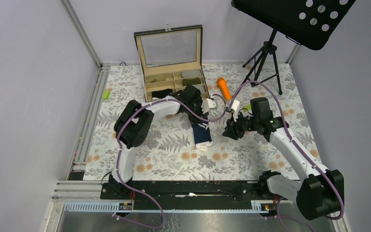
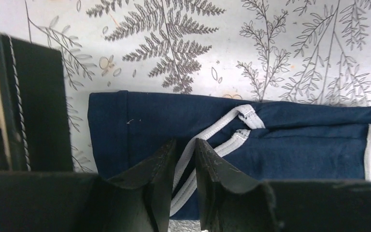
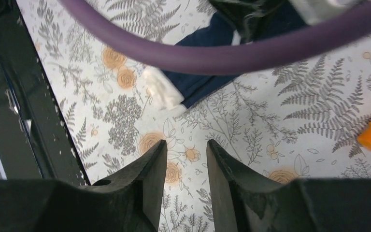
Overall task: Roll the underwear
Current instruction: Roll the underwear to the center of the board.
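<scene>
Nearest me, the right gripper (image 3: 183, 145) hangs over bare floral mat (image 1: 164, 154), its jaws apart with nothing between them. Its wrist camera shows a purple cable (image 3: 212, 58) crossing the top of the view.

Just left of it lies the navy underwear (image 1: 202, 134), folded into a long narrow strip running away from me, its white waistband (image 3: 162, 92) at the near end.

The left gripper (image 2: 186, 142) sits over the strip's far end. Its 2 fingers stand a narrow gap apart, and the white trim (image 2: 207, 133) runs flat through that gap. I see no cloth bunched or lifted there, though I cannot tell whether the tips touch the fabric.

Beyond the right gripper lies an orange stick (image 1: 223, 89). Further back is the wooden box (image 1: 138, 53), lid up, with dark and olive fabric in its compartments. A small green cylinder (image 1: 106, 94) lies at the mat's left edge, and a music stand (image 1: 294, 17) is in the far right corner.
</scene>
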